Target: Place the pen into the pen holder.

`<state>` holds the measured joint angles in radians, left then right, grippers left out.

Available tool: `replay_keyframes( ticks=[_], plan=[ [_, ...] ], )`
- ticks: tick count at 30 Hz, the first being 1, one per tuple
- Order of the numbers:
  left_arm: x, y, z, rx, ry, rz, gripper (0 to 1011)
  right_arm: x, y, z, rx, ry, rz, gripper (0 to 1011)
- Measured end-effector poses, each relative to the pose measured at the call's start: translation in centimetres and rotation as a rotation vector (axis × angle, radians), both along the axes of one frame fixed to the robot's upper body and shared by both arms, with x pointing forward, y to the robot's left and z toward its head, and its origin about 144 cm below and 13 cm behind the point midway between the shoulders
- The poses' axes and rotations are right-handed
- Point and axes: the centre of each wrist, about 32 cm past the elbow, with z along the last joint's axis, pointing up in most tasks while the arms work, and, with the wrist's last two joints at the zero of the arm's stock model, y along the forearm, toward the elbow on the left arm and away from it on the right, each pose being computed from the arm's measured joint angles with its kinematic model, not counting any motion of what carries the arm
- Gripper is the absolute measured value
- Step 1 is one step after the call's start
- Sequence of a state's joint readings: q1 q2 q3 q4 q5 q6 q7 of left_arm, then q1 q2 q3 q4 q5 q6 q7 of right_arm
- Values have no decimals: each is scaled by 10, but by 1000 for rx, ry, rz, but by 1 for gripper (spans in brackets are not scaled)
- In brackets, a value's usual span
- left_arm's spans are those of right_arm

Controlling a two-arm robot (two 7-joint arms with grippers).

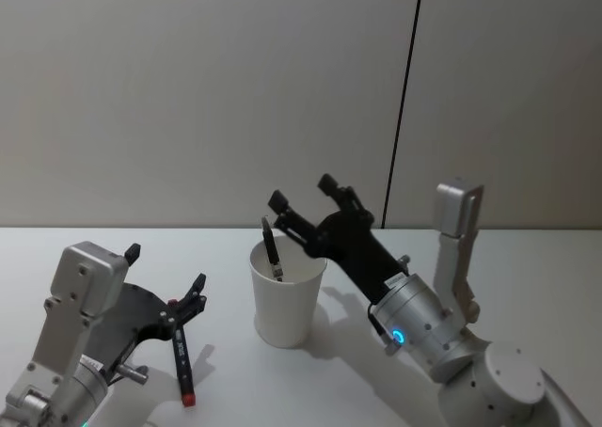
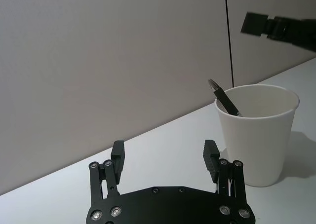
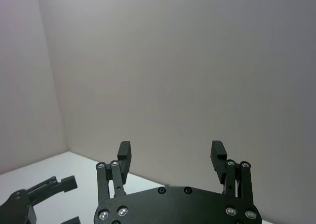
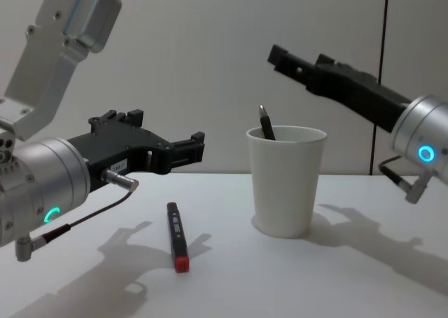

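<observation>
The pen holder (image 1: 287, 300) stands on the worktop (image 4: 336, 276) with one dark pen (image 1: 272, 248) already in it, leaning on the rim on the cup's left side, tip up. The right hand (image 1: 303, 192) hangs above and just behind the holder's rim, its fingers spread and gripping nothing.

A second pen, black with a red end (image 1: 182, 363), lies flat to the left of the holder. Its long axis runs roughly toward and away from the robot, with the red end nearer the robot. The left hand (image 1: 166, 269), fingers spread and empty, is left of the holder and by far the nearer to this pen. If this pen goes in too, it looks like that arm's pick.

The chest view shows the left hand clear above the worktop, with the lying pen below it. The left wrist view shows the holder but not that pen.
</observation>
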<state>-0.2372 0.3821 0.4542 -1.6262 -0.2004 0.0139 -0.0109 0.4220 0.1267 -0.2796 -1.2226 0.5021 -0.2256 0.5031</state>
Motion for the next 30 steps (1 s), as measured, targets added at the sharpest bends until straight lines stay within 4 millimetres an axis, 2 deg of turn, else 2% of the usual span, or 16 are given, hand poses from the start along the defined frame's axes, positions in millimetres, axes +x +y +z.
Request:
replay_keyframes(
  ticks=[17,30],
  plan=[
    [0,0,0,0,0,0,1002,-25,-16,19,76,57,-132,1001],
    [0,0,0,0,0,0,1002,-33,-20,20,69,75,-160,1001]
  ],
)
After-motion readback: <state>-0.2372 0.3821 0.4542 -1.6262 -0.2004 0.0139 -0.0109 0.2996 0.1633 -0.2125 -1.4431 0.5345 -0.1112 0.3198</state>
